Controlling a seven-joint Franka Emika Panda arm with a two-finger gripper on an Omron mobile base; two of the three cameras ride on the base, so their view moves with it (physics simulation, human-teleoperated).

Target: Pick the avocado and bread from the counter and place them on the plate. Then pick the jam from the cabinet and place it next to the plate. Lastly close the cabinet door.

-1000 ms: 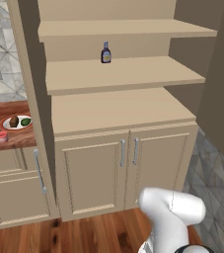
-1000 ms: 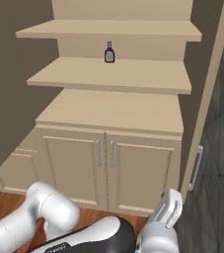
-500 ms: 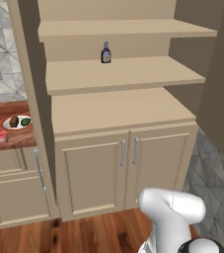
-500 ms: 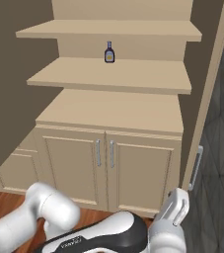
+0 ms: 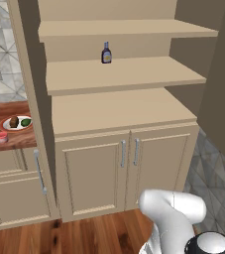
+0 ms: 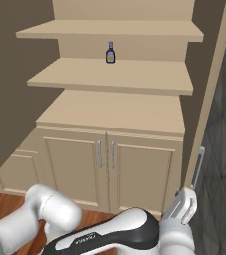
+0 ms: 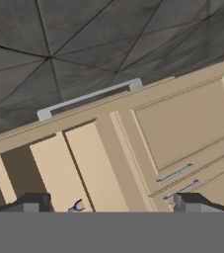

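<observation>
Cabinet door (image 6: 211, 94) stands swung out on the right, long axis upright, edge facing us, as the gripper (image 6: 184, 208), jaws spread and empty, hovers beside its handle (image 6: 198, 167).

A rendered home kitchen is shown: a tall beige cabinet (image 5: 124, 116) with open shelves and panelled lower doors, a wood-grain counter (image 5: 7, 141) carrying a plate (image 5: 17, 123) of food, tiled walls, plank flooring
</observation>
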